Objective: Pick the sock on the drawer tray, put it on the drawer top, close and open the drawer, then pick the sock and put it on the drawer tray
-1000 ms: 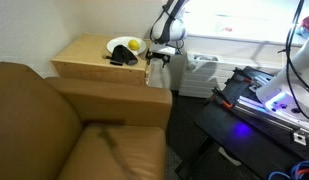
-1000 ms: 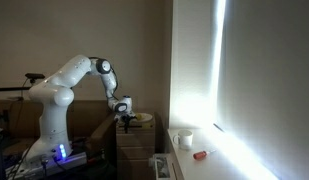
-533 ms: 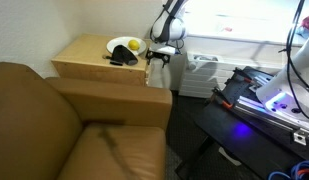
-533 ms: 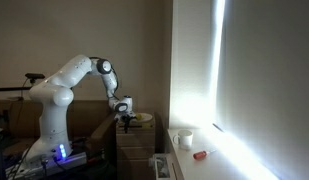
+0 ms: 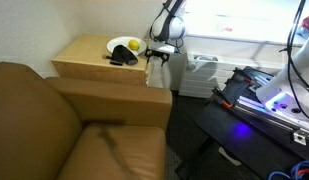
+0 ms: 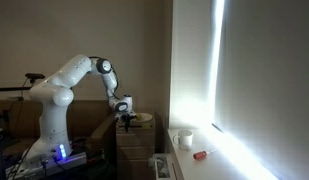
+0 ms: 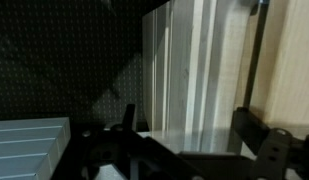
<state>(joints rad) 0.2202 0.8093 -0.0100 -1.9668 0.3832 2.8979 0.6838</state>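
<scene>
A dark, limp item, taken to be the sock (image 5: 119, 60), is seen lying on the worktop (image 5: 82, 50) of the wooden drawer unit (image 5: 94, 71), touching the near edge of a white plate (image 5: 118, 43) on which a yellow object (image 5: 136, 45) rests; the drawer tray itself cannot be made out in any view, so it cannot be told whether the drawer is open or shut.

In an exterior view the pincer (image 5: 159, 60) is held just off the right edge of the worktop, to the right of the sock and apart from it, pointing down along the side of the unit; in the wrist view the pincer (image 7: 184, 118) is shown with its dark fingers (image 7: 127, 118) spread apart and nothing caught between them, pale wood lying to the right and white ribbed panels ahead.

The first placing is judged to be done, since the sock is on the worktop and is not gripped; the closing and opening of the drawer is judged to be the step in hand, though its progress cannot be read; the final picking of the sock and its return to the tray are judged to be left.
</scene>
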